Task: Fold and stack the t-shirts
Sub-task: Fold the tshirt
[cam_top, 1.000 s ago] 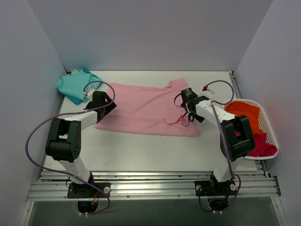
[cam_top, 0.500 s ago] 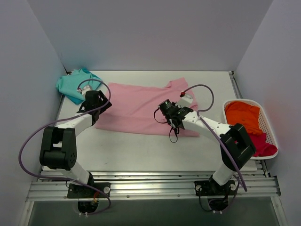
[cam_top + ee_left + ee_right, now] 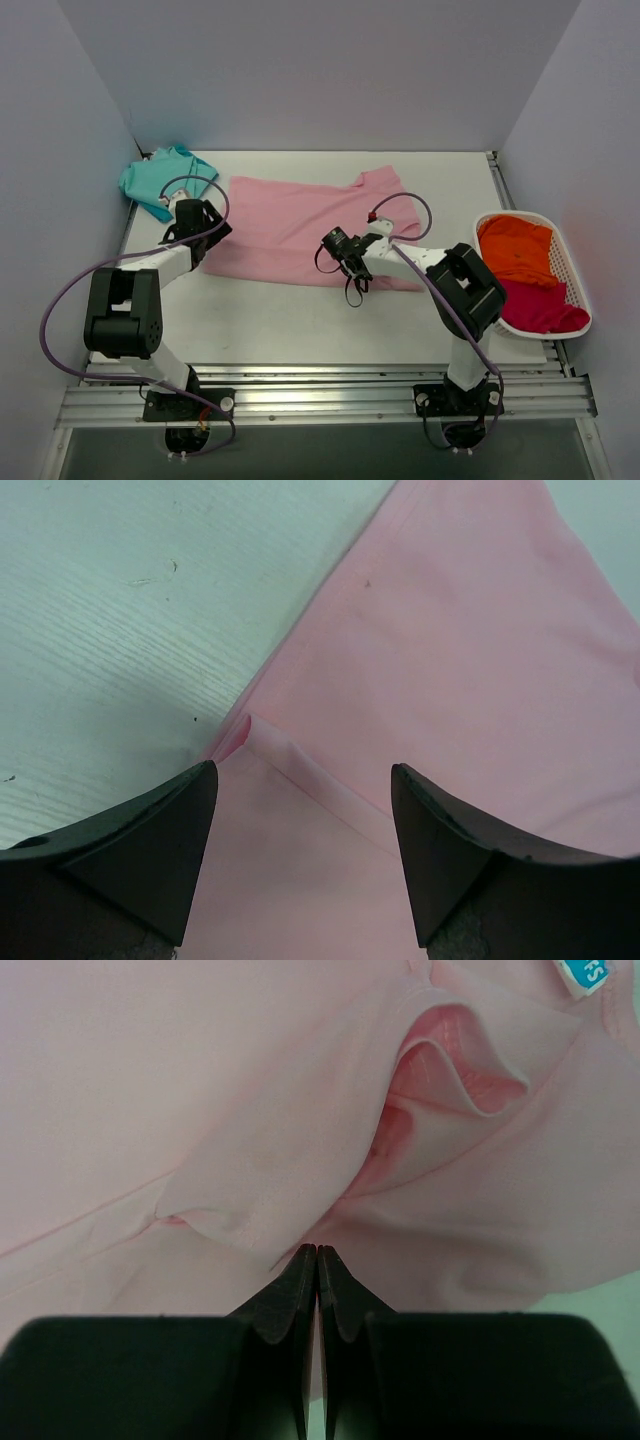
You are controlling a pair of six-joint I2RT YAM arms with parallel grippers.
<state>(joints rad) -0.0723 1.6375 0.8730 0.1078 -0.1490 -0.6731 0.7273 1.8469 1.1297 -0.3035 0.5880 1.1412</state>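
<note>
A light pink t-shirt [image 3: 290, 222] lies spread flat across the middle of the table. My left gripper [image 3: 203, 222] hovers open over its left near corner, and in the left wrist view [image 3: 302, 775] a folded hem [image 3: 300, 770] lies between the fingers. My right gripper [image 3: 336, 245] is low over the shirt's near edge. Seen from the right wrist [image 3: 317, 1250], its jaws are shut, tips touching a raised fold of pink cloth [image 3: 250, 1200], with nothing visibly pinched. A teal t-shirt [image 3: 155, 180] sits bunched at the back left. Orange [image 3: 515, 245] and magenta [image 3: 540, 308] t-shirts lie in a basket.
The white basket [image 3: 572, 262] stands at the table's right edge. Grey walls close in the left, back and right sides. A metal rail [image 3: 320, 385] runs along the near edge by the arm bases. Loose cables loop from both arms.
My right gripper has shut and swung left, from the shirt's right sleeve area to the middle of its near edge. My left gripper has shifted slightly left toward the shirt's corner.
</note>
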